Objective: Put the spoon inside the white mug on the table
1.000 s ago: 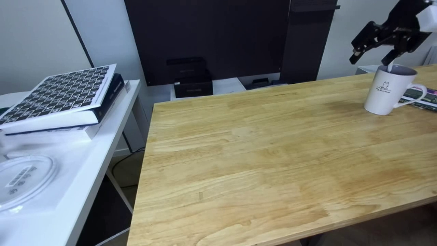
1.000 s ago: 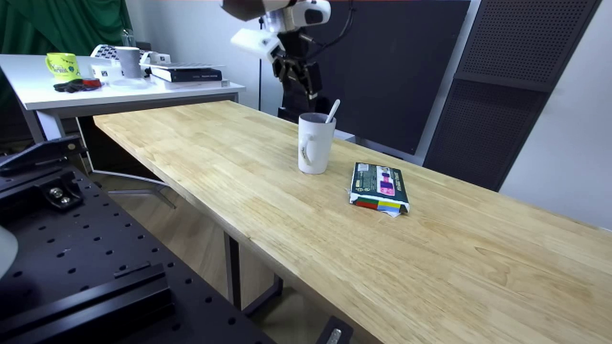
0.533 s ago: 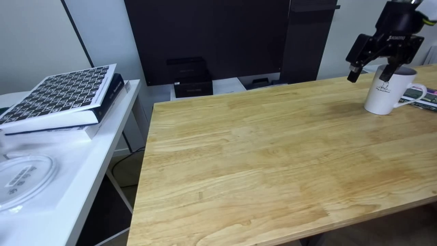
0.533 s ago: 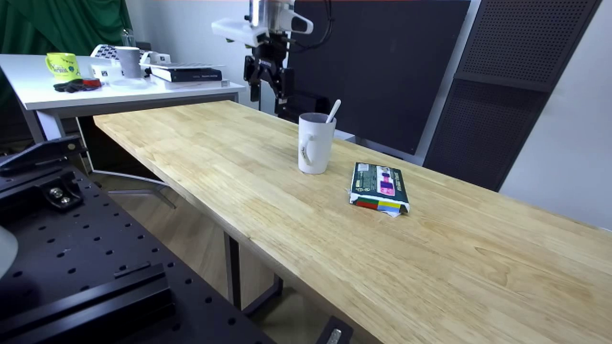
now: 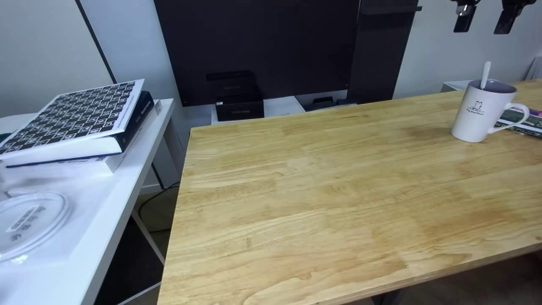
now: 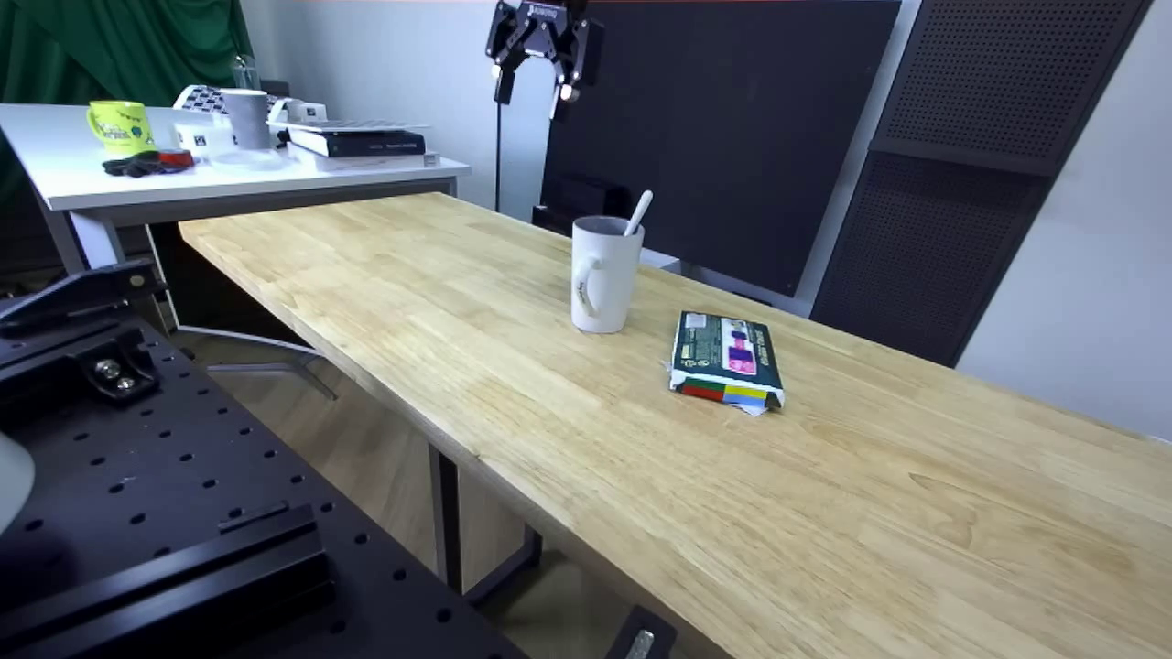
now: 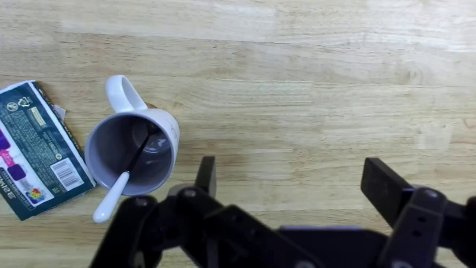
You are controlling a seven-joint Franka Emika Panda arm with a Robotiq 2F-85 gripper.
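Note:
The white mug (image 5: 475,116) stands upright on the light-wood table (image 5: 317,190); it also shows in an exterior view (image 6: 600,293) and in the wrist view (image 7: 171,130). The spoon (image 7: 113,195) leans inside the mug, its white handle sticking out over the rim and its dark lower part reaching down inside. The handle shows in both exterior views (image 5: 485,75) (image 6: 638,212). My gripper (image 7: 289,162) is wide open with nothing between its fingers. It is raised well above the table, apart from the mug and spoon, in both exterior views (image 5: 482,27) (image 6: 531,101).
A dark green packet (image 6: 723,352) lies on the table beside the mug, also in the wrist view (image 7: 41,152). A white side table (image 6: 220,190) carries books (image 6: 366,144), a yellow mug (image 6: 124,128) and a grey cup (image 6: 247,119). A black perforated platform (image 6: 201,476) stands in front.
My gripper first moved away from the mug, then rose well above the table. It stays open. The mug, the spoon and the packet have not moved.

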